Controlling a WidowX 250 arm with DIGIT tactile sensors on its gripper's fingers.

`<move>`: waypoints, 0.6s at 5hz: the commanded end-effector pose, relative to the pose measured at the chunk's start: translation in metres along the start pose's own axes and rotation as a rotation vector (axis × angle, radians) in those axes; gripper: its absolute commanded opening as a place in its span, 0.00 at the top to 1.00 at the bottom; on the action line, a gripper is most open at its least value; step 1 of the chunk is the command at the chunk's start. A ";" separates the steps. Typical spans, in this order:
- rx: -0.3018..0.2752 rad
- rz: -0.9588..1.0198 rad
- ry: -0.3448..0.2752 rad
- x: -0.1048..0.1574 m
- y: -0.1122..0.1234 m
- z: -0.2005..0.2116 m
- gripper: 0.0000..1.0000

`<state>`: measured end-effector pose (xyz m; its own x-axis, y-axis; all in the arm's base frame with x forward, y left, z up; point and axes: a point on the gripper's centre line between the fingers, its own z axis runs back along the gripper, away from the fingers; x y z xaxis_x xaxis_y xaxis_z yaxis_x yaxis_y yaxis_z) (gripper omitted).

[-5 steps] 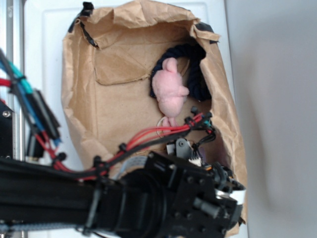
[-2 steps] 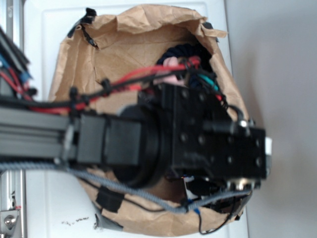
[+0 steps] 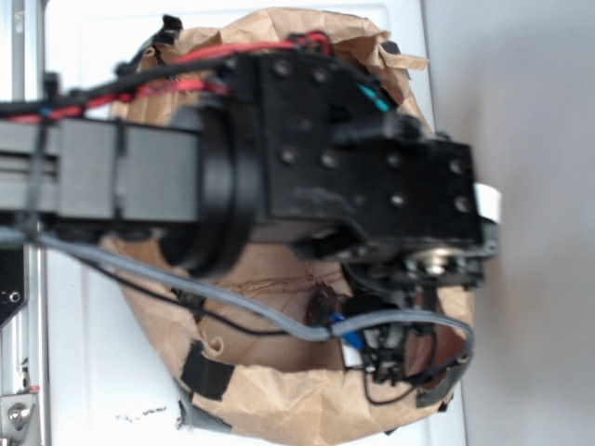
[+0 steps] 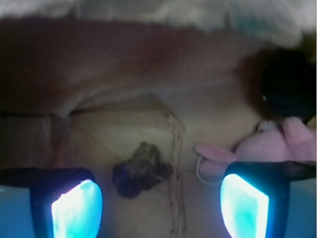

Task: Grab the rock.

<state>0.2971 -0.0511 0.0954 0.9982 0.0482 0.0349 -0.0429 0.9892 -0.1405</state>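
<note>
Gripper (image 4: 159, 206) spread wide above paper bag (image 3: 279, 409) floor, ready to straddle target. Rock (image 4: 140, 170) lies between fingers, nearer left one; pink plush toy (image 4: 267, 148) right, apart.

The carrying surface is a crumpled brown paper bag (image 3: 279, 409), opened flat into a shallow basin on a white tabletop (image 3: 84, 372). In my wrist view its creased floor (image 4: 124, 129) fills the centre of the frame. On it lie a small lumpy dark brown-grey rock (image 4: 141, 170) at lower centre, a pink plush toy (image 4: 267, 148) at right, and a navy rope ring (image 4: 287, 89) at upper right, touching the toy. The rock lies apart from the toy.
</note>
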 end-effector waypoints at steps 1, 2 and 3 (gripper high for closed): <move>0.020 -0.060 -0.047 -0.016 0.004 -0.008 0.00; 0.024 -0.030 -0.047 -0.015 -0.003 -0.018 0.00; 0.034 -0.001 -0.031 -0.014 -0.022 -0.035 0.00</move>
<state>0.2760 -0.0759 0.0475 0.9983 0.0580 0.0066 -0.0573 0.9947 -0.0852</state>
